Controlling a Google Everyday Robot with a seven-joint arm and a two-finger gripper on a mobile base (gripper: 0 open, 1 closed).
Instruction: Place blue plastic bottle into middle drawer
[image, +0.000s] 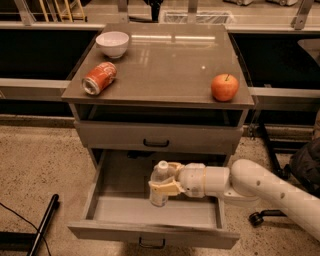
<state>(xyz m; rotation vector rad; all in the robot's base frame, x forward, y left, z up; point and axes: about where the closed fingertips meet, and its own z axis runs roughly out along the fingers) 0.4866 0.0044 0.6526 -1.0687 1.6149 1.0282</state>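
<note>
A white robot arm reaches in from the right, its cream-fingered two-finger gripper (162, 188) closed around the middle of a small clear plastic bottle with a white cap (160, 173), holding it upright inside the open wide grey middle drawer (192, 214) of a grey cabinet. The bottle stands near the centre of the drawer, cap just below the closed upper drawer with the black handle (156, 143). Its base is low over the pale floor, though whether it already rests there cannot be told. On the glossy cabinet top (170, 60) above, an orange-red soda can (99, 78) lies on its side near a white ceramic bowl (112, 43), and a red apple (224, 87) sits at the right edge, all well apart from the work below. The placing appears close to finished. To end it cleanly, the arm should ease the bottle straight down until the base is flat on the floor and only then spread the fingers. It should then draw back to the right without brushing the tall, light bottle, which would tip readily, and lift clear of the drawer's front wall and the upper drawer's face.
</note>
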